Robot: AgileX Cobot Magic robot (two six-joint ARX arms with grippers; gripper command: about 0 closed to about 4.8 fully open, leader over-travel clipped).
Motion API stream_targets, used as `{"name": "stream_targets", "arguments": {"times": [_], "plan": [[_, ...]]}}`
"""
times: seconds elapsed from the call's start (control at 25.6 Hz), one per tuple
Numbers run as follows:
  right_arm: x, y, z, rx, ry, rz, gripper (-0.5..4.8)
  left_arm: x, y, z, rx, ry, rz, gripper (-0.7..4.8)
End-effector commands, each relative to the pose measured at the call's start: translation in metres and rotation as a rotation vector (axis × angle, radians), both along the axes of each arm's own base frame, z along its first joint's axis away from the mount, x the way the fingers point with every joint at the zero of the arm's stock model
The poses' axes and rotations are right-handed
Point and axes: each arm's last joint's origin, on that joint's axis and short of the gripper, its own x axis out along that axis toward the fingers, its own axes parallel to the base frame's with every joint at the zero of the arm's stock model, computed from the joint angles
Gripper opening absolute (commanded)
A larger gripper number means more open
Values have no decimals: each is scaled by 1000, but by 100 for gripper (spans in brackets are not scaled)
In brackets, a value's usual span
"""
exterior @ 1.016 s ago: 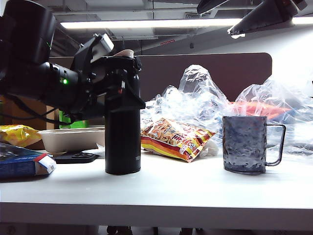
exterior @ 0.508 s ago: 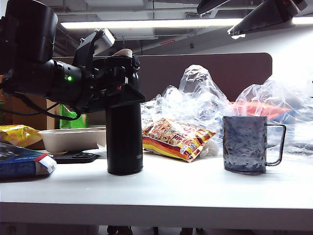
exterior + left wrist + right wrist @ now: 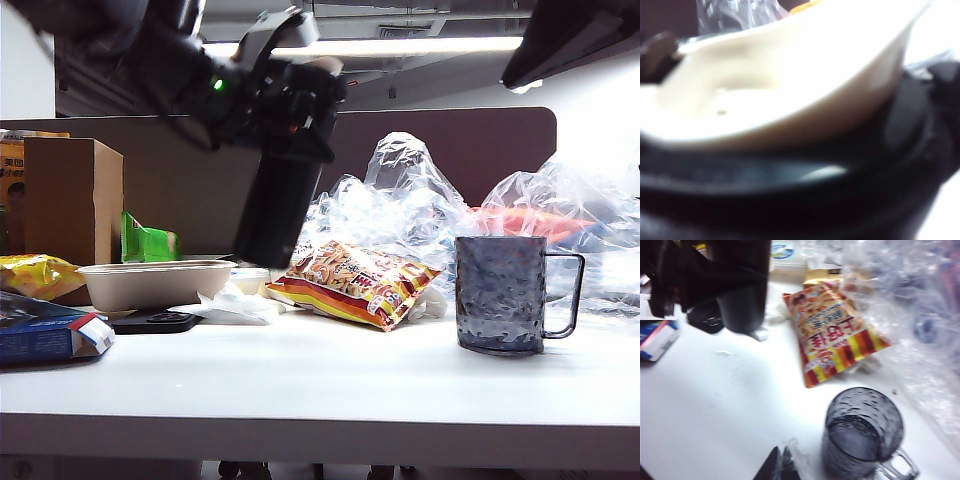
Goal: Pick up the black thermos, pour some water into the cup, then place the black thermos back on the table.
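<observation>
Left claw [image 3: 290, 100] clamped on tilted black thermos [image 3: 275, 205], base lower-left; right claw [image 3: 780, 465] closed, empty.

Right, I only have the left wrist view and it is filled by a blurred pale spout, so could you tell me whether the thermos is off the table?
Observer: Yes. The exterior view shows the black thermos in the air, tilted, gripped near its top by the left gripper, its base clear of the table.
Operator: Thank you. Is it above the cup yet?
Observer: No. The cup stands upright well to its right, handle pointing away.
Operator: And the right gripper?
Observer: The right wrist view shows the right gripper shut, empty, above the table near the cup.
</observation>
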Motion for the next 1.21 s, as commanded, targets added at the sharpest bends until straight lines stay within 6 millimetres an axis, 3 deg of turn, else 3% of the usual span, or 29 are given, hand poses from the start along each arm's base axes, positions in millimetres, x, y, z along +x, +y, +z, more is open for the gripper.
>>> {"name": "stream_targets", "arguments": {"times": [0.04,0.16,0.35,0.51,0.66,0.86,1.21], "plan": [[3,-9,1,-6,5,-56,-2,3,-16,33,147,-230,20,-6],[6,-16,0,-8,26,-96,-2,3,-37,40,234,-302,24,-6],[9,-25,-1,-7,33,-126,-2,14,-71,12,492,-420,-19,-6],[10,-31,-3,-16,58,-142,-2,23,-85,-5,546,-425,-37,-6],[10,-34,-6,-22,77,-139,-2,33,-95,-3,573,-462,-44,-6],[11,-34,-6,-40,72,-129,-2,25,-110,-6,792,-626,-134,-6],[12,-34,-8,-60,78,-119,-2,16,-122,-7,774,-654,-163,-5]]}}
